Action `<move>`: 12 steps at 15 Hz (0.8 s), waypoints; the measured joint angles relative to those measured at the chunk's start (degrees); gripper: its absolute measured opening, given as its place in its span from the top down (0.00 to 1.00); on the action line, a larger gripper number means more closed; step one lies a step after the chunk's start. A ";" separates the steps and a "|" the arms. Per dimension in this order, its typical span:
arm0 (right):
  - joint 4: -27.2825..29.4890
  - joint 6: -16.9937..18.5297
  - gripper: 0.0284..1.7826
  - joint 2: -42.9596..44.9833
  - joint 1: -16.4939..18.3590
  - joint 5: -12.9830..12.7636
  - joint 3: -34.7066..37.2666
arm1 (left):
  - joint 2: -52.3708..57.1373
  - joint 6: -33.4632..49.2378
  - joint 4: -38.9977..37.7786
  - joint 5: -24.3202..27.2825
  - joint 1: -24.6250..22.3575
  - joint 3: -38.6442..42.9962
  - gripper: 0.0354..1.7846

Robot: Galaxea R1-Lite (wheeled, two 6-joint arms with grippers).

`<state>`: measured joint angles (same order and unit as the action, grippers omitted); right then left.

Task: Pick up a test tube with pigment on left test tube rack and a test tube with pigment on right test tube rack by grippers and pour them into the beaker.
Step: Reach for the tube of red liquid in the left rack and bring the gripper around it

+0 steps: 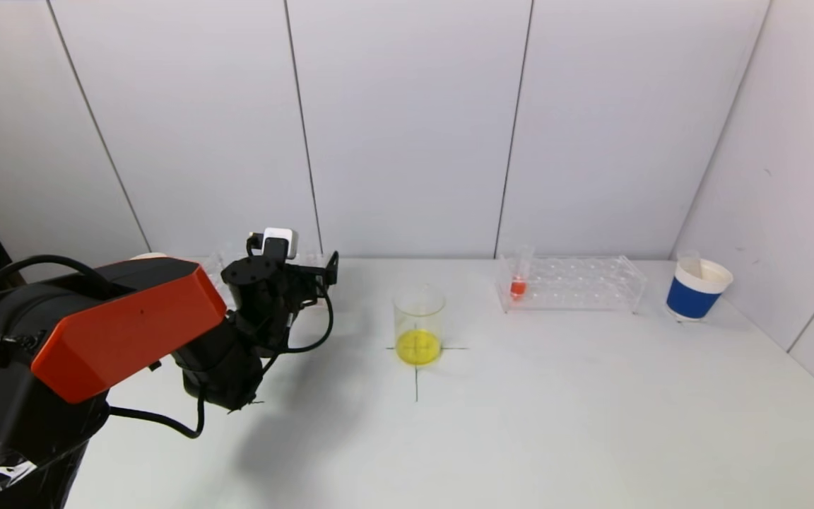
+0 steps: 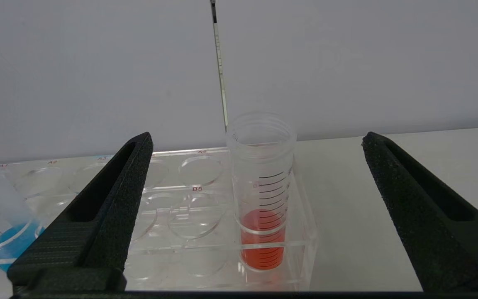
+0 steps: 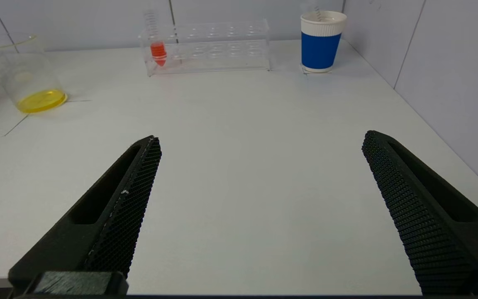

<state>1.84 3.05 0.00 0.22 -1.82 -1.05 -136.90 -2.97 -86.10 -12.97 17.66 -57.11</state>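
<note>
Test tubes with pigment stand in both racks: the red-filled tube sits upright in the end hole of the left test tube rack, framed between the spread fingers of the left pincer, which is released and holds nothing. To do this grasp well, I judge the pincer should ease forward until the tube lies centred between the pads, close on the bare wall above the rack's top plate, then lift straight up before turning toward the beaker with its yellow liquid on the tabletop. The head view hides that tube behind the arm, while the left wrist view also reveals a blue-filled tube. The right pincer, likewise released and empty, hangs well short of the right test tube rack and its orange tube; a blue cup stands beside that rack.
</note>
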 joint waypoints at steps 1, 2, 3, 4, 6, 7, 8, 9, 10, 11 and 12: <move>-0.02 0.00 0.01 0.00 0.00 -0.02 0.00 | 0.00 0.00 0.00 -0.01 0.00 0.00 0.01; 0.00 0.01 0.01 0.00 0.00 -0.02 0.00 | 0.00 0.00 0.00 -0.01 0.00 0.00 0.01; 0.00 0.01 0.01 0.00 0.02 -0.02 0.00 | 0.02 0.00 0.00 -0.01 0.00 0.00 0.01; 0.00 0.01 0.01 0.00 0.02 -0.02 0.00 | 0.02 0.00 0.00 -0.01 0.00 0.00 0.01; 0.00 0.01 0.01 0.00 0.00 -0.02 0.00 | 0.02 -0.02 0.02 -0.01 0.00 0.00 0.01; 0.00 0.01 0.01 0.00 0.00 -0.02 0.00 | 0.02 -0.05 0.16 -0.01 0.00 0.00 0.03; 0.00 0.01 0.01 0.00 0.00 -0.02 0.00 | 0.00 -0.09 0.20 -0.01 0.00 0.00 0.06; 0.00 0.01 0.01 0.00 0.00 -0.02 0.00 | 0.00 -0.09 0.18 -0.01 0.00 0.00 0.10; 0.00 0.01 0.01 0.00 0.00 -0.02 0.00 | 0.00 -0.09 0.13 -0.04 0.00 -0.02 0.16; 0.00 0.01 0.01 0.00 0.00 -0.02 0.00 | 0.02 -0.09 0.11 -0.04 0.00 -0.05 0.22; 0.00 0.00 0.01 0.00 0.00 0.00 0.00 | 0.02 -0.07 0.07 -0.01 0.00 -0.05 0.31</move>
<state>1.84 3.05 0.00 0.22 -1.82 -1.05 -136.88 -3.05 -86.03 -12.98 17.66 -57.16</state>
